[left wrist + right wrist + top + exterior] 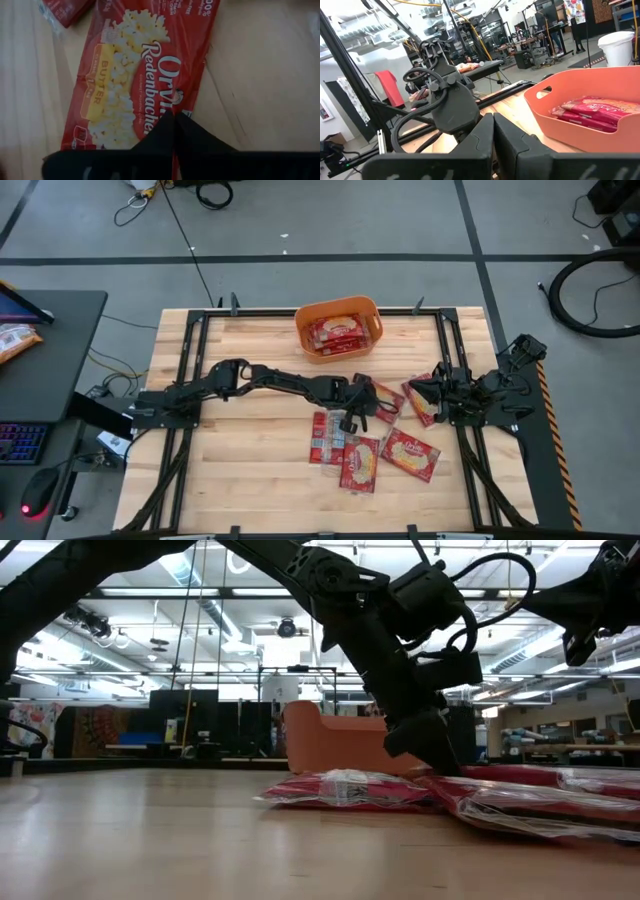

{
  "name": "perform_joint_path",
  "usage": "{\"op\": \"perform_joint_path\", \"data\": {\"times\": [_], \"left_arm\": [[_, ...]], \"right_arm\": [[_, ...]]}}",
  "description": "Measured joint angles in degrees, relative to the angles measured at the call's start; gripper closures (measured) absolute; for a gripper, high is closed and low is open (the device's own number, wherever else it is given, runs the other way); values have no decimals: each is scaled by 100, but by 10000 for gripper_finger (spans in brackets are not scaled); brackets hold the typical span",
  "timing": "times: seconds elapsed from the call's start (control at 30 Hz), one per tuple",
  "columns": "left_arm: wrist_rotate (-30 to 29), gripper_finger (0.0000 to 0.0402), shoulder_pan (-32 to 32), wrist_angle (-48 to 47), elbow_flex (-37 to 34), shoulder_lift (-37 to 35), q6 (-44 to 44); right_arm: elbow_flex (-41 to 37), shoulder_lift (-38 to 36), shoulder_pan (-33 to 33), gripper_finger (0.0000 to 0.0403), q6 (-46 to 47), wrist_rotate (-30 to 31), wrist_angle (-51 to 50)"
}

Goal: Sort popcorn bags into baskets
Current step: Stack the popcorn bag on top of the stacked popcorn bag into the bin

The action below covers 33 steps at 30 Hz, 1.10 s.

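Left tool [174, 131] pressed together on a popcorn bag [131, 75] mid-tabletop [230, 480]; right tool [494, 131] pressed together, empty, at right; orange tub [338, 329] far side holds bags.

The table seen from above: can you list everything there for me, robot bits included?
popcorn bags: five, red, loose on the table's right half
popcorn bags in the basket: at least two, red
basket: one, orange, far edge of the table
table: one, pale wood
desk: one, black, left of the table
keyboard: one, dark, on the desk
left gripper: one, dark, shut, tips down on a bag
right gripper: one, dark, shut, at the table's right side
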Motion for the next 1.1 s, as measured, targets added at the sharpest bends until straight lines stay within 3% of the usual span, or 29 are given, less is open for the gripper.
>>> {"op": "perform_joint_path", "data": {"times": [0.27,0.63,0.77,1.1], "left_arm": [[-326,398,-1,-774,713,-142,-268],[-2042,400,104,-3007,2430,-214,49],[-2626,400,242,-3532,2656,-214,27],[-3015,401,557,-3617,2822,-212,35]], "right_arm": [[0,0,0,386,0,1,-7],[0,1,1,386,0,-1,0],[0,-1,1,386,0,-1,1],[0,1,1,386,0,1,-1]]}}
